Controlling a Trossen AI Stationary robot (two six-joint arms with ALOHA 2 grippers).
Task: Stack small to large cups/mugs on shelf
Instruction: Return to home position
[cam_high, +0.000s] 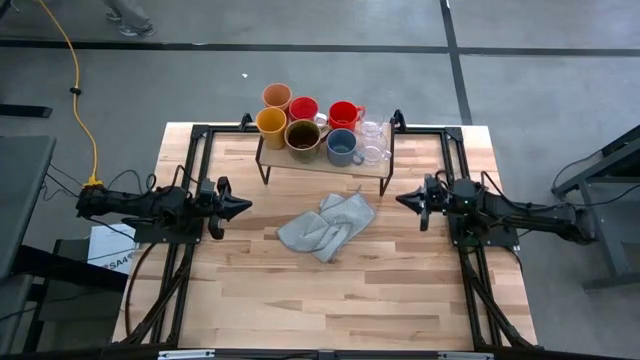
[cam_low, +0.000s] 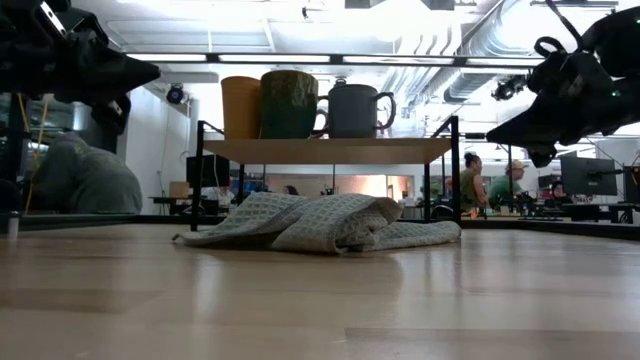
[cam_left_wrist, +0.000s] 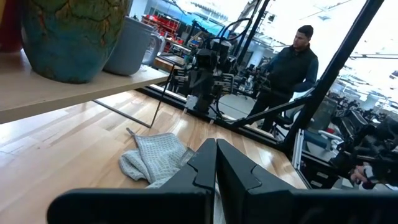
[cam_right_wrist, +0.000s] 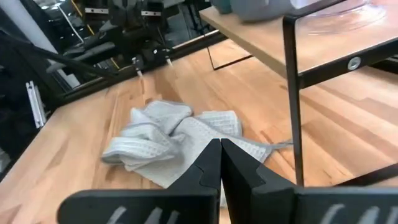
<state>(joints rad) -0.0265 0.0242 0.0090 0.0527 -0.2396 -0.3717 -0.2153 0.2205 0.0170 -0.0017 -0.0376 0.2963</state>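
Mugs (cam_high: 302, 135) are gathered on the shelf (cam_high: 300, 162).
Left gripper (cam_high: 243, 206) and right gripper (cam_high: 401, 200) are held above the worktop (cam_high: 300, 290), beside the grey cloth (cam_high: 325, 225), fingers closed on nothing.

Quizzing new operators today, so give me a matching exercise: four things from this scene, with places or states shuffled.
1 grey cloth
2 yellow mug
3 left gripper
4 glass cups

A right end of the shelf
B on the tabletop, in front of the shelf
C front row, shelf's left end
D shut, above the tabletop's left side

Pairs: 1-B, 2-C, 3-D, 4-A
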